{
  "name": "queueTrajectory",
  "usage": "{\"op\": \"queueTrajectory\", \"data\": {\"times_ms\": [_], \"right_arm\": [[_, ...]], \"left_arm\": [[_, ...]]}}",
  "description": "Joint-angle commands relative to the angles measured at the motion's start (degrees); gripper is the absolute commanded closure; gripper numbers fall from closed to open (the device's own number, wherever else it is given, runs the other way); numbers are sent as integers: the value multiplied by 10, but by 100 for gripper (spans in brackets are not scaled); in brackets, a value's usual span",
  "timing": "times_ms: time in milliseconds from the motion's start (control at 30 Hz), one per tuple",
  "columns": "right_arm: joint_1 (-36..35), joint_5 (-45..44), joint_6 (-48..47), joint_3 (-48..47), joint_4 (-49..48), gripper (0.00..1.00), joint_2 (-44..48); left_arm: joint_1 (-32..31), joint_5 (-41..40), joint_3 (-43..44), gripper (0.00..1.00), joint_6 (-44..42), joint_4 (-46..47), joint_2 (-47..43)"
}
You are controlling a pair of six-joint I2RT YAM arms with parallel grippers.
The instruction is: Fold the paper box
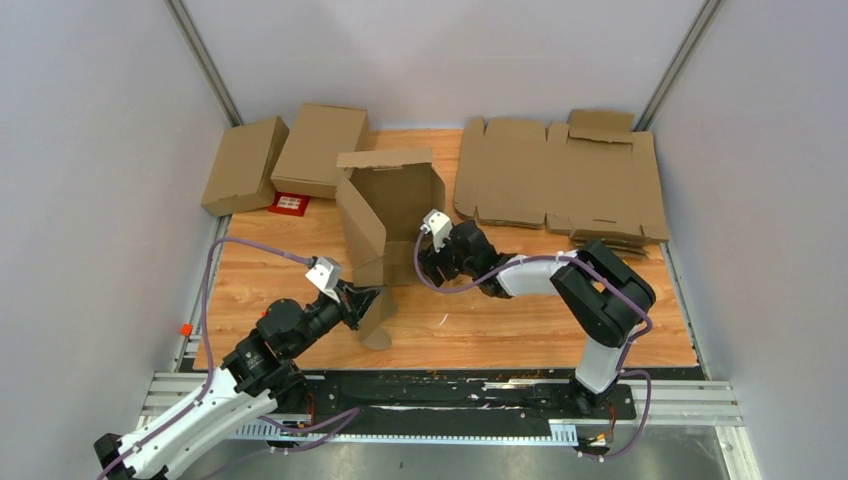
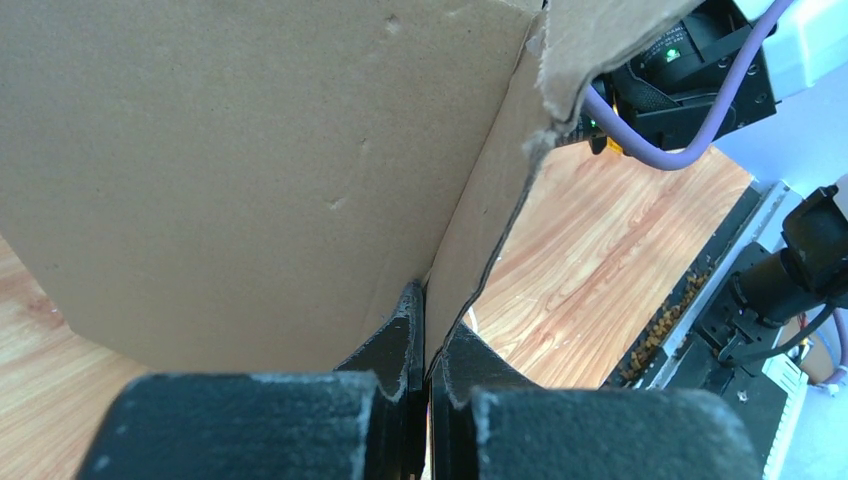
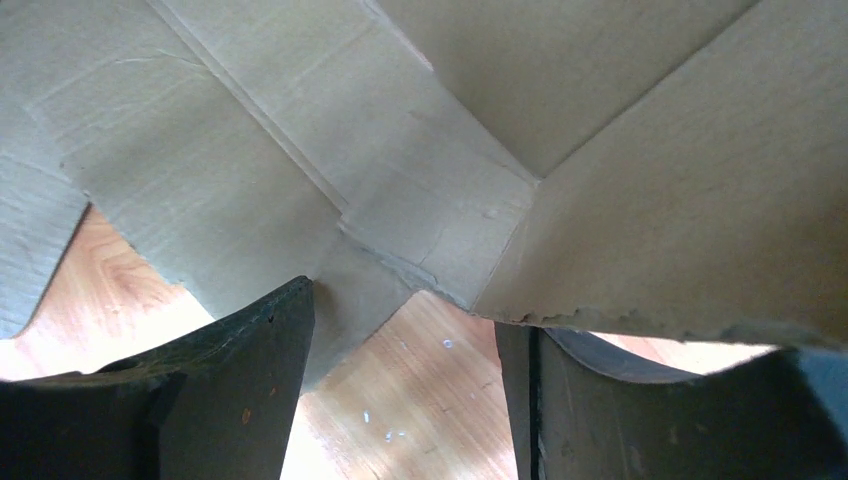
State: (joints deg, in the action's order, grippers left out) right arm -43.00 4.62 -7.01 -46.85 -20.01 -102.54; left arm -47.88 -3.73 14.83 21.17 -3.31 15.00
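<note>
The paper box (image 1: 385,205) stands half-formed in the middle of the wooden table, its open mouth facing up and forward and loose flaps hanging at its lower front. My left gripper (image 1: 366,300) is shut on the edge of a lower flap. In the left wrist view the thin cardboard (image 2: 250,170) runs down between the closed fingers (image 2: 400,345). My right gripper (image 1: 426,256) sits at the box's lower right side. Its jaws (image 3: 405,322) stand apart over bare wood, with the box's creased flaps (image 3: 430,215) just ahead and one flap edge lying over the right finger (image 3: 600,400).
Two folded brown boxes (image 1: 245,165) (image 1: 320,148) lie at the back left, with a small red card (image 1: 290,204) beside them. A wide stack of flat notched cardboard sheets (image 1: 560,180) fills the back right. Grey walls close in on both sides.
</note>
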Motion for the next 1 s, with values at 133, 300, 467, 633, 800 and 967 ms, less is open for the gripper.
{"op": "queueTrajectory", "data": {"times_ms": [133,300,467,633,800,967], "right_arm": [[-4,47,33,-34,-20,28,17],[-4,71,48,-46,-24,20,7],[-3,101,41,-27,-42,0,13],[12,174,43,-22,-58,0,9],[16,221,24,-13,-70,0,4],[15,234,-17,-20,-35,0,-1]], "left_arm": [[1,25,1,100,35,-35,19],[1,34,5,100,35,-34,32],[1,47,6,100,36,-33,35],[1,52,6,100,36,-32,33],[1,66,11,100,33,-33,36],[1,65,14,100,31,-42,32]]}}
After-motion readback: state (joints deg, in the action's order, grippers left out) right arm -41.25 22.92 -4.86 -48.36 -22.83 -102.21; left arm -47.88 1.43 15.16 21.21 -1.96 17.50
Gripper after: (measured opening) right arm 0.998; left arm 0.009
